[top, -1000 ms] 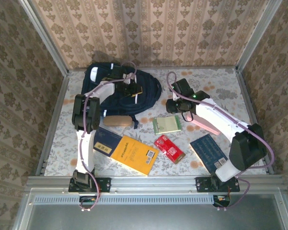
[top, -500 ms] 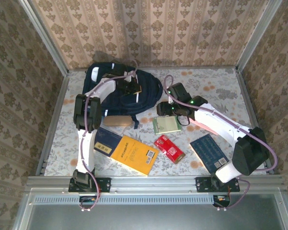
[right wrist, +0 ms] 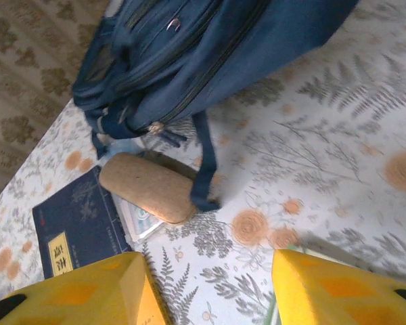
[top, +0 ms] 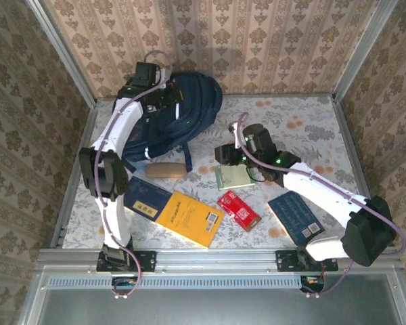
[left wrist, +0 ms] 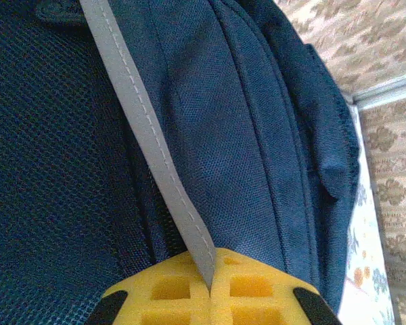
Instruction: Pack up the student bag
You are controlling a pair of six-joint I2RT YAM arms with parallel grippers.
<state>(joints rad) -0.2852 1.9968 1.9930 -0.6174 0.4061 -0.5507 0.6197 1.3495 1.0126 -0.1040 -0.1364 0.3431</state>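
navy student bag (top: pixel 189 108), grey strap (left wrist: pixel 145 132) clamped in outstretched left gripper (left wrist: pixel 210 290), right gripper (right wrist: pixel 206 271) apart high over table (right wrist: pixel 325 149)

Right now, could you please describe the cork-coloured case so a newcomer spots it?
Find the navy student bag at the table's far left. Just nearer than it lies the cork-coloured case, the only rounded tan oblong among flat books.

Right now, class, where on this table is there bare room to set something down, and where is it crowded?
Free: the far right corner of the table, between the student bag and the right rail. Crowded: the near middle, where the yellow book, red packet, green notebook and right-hand dark blue book lie close together.
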